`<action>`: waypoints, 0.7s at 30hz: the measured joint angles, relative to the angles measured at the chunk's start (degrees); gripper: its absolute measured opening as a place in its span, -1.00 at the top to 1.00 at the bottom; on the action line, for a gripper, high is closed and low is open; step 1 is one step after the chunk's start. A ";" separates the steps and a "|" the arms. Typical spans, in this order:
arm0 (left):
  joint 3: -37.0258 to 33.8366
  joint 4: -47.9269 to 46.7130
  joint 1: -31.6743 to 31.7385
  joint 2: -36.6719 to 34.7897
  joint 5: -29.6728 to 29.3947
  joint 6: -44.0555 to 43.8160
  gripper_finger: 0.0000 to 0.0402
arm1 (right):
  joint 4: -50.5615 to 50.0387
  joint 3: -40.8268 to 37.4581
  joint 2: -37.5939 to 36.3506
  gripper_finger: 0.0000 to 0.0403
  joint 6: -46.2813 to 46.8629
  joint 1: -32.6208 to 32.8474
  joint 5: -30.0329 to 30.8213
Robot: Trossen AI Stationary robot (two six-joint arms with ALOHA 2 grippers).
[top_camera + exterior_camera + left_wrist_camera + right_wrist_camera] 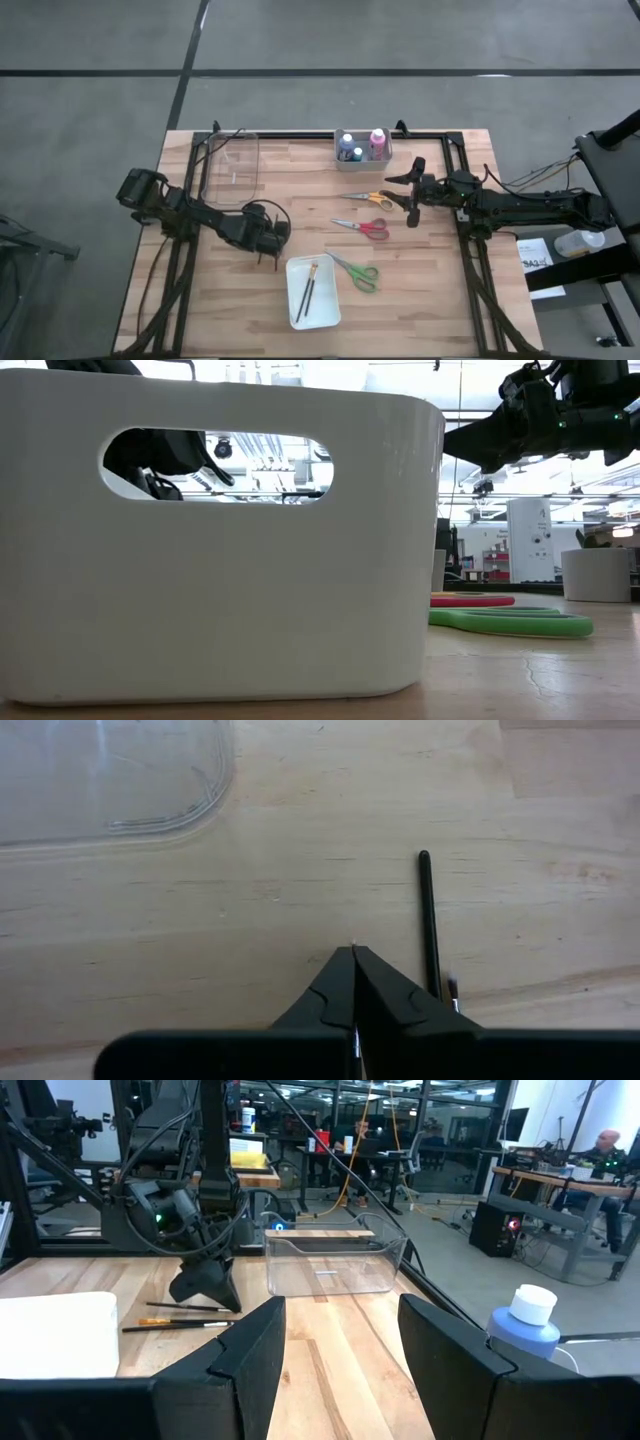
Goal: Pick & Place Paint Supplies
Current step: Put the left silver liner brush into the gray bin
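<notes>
left gripper (268,243) pinched closed, empty, low over wooden table (430,290) beside a thin dark brush (428,920); right gripper (413,199) partly open, empty, above orange-handled scissors (369,199).

Even, bright overhead light; low view backlit by glaring ceiling lights, foreground soft.

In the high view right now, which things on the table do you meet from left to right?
Clear plastic bin → left end effector → white tray → red scissors → right end effector.
</notes>
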 joint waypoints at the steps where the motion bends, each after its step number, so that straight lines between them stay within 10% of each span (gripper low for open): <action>1: 0.00 -0.01 0.00 -0.10 -0.01 -0.05 0.98 | 0.00 0.00 0.00 0.04 0.00 0.00 0.00; 21: -0.15 -0.97 -0.15 -2.05 -0.28 -0.27 0.98 | 0.00 0.00 0.00 0.04 0.00 0.04 0.00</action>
